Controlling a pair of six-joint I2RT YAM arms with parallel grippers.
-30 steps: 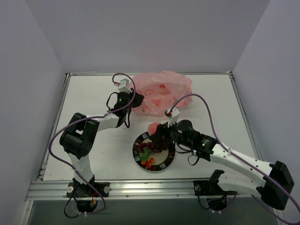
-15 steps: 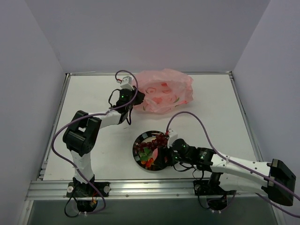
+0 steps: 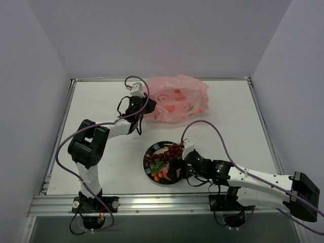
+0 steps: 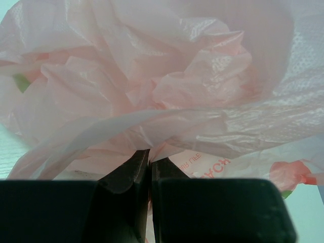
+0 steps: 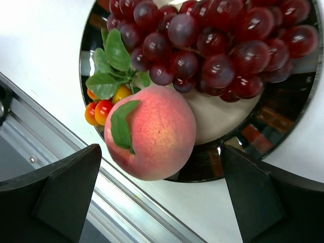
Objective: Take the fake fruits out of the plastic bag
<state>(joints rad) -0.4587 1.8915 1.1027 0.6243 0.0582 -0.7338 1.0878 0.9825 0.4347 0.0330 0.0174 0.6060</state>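
Observation:
The pink plastic bag (image 3: 177, 98) lies at the back of the table. My left gripper (image 3: 137, 101) is shut on a fold at its left edge; the wrist view shows the jaws (image 4: 150, 157) pinching the crinkly bag (image 4: 167, 76). The grape bunch (image 5: 212, 45), the tiny orange pieces with leaves (image 5: 98, 109) and the peach (image 5: 152, 134) lie on the dark-rimmed plate (image 5: 273, 116). The peach rests at the plate's near rim. My right gripper (image 5: 161, 169) is wide open around the peach, both fingers apart from it. In the top view the right gripper (image 3: 172, 171) covers the peach.
The round plate (image 3: 147, 161) sits near the table's front edge, with the grapes (image 3: 173, 151) on its far side. A metal rail (image 3: 152, 202) runs along the front edge just in front of the peach. Grey walls close in three sides.
My right gripper came down from above the plate with the peach, opened and let it go at the plate's near rim. My left gripper pulled the bag slightly farther back.

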